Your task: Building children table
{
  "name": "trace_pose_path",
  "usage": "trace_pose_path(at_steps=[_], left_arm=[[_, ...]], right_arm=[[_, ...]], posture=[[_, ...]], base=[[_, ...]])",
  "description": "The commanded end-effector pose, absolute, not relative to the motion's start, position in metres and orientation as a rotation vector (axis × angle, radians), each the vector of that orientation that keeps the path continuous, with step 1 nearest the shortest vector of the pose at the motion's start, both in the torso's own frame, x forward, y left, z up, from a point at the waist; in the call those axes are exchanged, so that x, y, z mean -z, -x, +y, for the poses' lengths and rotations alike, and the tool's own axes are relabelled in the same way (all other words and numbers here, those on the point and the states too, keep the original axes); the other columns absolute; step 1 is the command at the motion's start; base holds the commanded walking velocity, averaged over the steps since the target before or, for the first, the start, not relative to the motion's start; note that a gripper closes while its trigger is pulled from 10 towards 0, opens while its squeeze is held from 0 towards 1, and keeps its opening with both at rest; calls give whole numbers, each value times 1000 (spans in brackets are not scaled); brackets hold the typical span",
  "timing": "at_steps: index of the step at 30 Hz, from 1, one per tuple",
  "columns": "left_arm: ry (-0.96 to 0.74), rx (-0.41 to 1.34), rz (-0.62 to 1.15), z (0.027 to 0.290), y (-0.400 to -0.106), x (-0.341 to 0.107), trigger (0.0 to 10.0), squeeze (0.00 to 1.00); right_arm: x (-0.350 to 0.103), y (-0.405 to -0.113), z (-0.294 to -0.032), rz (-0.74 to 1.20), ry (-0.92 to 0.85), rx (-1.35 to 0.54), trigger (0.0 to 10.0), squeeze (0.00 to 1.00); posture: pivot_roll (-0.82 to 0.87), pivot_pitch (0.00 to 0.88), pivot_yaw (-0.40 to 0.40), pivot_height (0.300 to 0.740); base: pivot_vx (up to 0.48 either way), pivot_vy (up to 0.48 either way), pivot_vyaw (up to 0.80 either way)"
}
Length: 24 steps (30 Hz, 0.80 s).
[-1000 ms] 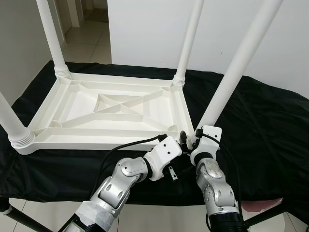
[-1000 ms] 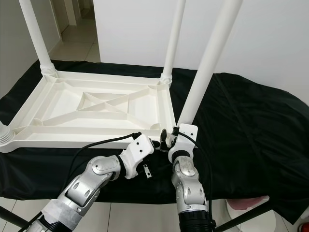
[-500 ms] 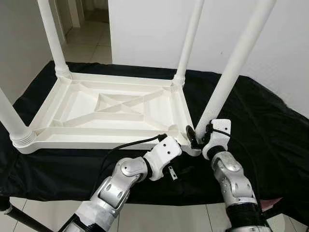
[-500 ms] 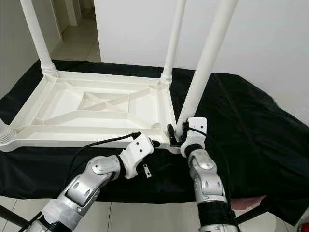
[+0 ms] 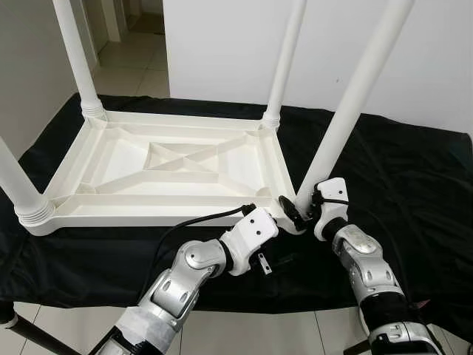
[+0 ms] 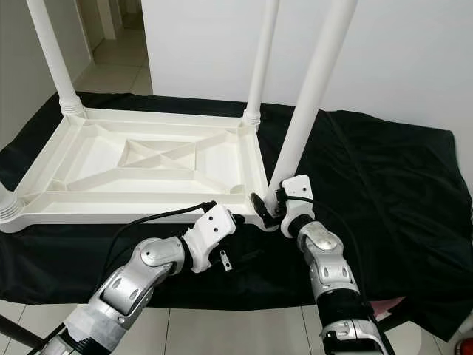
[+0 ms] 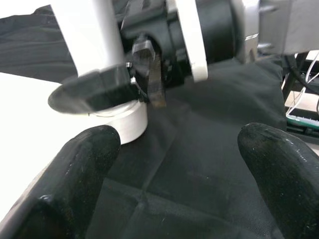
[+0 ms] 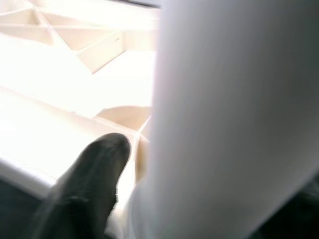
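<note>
the white children's table [image 5: 170, 166] lies upside down on the black-draped bench [image 5: 414, 170], its underside ribs facing up and four legs standing from the corners, and the near right leg [image 5: 347, 118] rises long and almost upright, tilting a little away to the right, from the corner closest to the robot. the right gripper [image 5: 297, 214] is at the very foot of that leg, one black finger [image 8: 92, 174] pressed against the base beside the socket, though i cannot tell whether it is truly clenched round it. the left gripper [image 7: 169, 164] hangs released just beside the same corner, fingers spread over the black cloth, so the right arm is the nearer one for any further twisting or seating of the leg, i'd judge.
</note>
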<state>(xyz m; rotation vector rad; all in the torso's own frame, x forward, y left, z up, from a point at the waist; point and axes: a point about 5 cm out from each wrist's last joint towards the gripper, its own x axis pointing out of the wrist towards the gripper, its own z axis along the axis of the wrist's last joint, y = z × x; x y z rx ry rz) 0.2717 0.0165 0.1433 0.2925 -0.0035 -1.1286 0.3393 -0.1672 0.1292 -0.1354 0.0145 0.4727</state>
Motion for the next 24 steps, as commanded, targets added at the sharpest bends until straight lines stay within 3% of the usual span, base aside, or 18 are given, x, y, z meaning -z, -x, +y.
trace_pose_path(at_steps=[1,10,11,12,13,24], left_arm=[[-298,1117,-6,17,-273,-145,10000,0],[-296,1109,-5,17,-273,-145,10000,0],[-296,1108,-4,17,-273,-144,10000,0],[-297,1107,-2,18,-273,-144,10000,0],[-300,1107,-1,18,-273,-143,10000,0],[-310,1102,4,21,-274,-142,10000,0]], right_arm=[[-124,-340,-162,42,140,-539,0,0],[-118,-338,-165,45,145,-570,0,0],[-117,-338,-166,48,140,-561,7137,0],[-116,-337,-168,49,136,-549,7137,0],[-115,-337,-169,49,128,-534,10000,0],[-115,-324,-174,37,40,-382,10000,0]], posture=[[74,35,-69,740],[73,37,-72,740],[71,39,-72,740],[71,39,-72,740],[70,40,-71,740],[60,46,-66,740]], base=[[0,0,0],[0,0,0],[0,0,0],[0,0,0],[0,0,0],[0,0,0]])
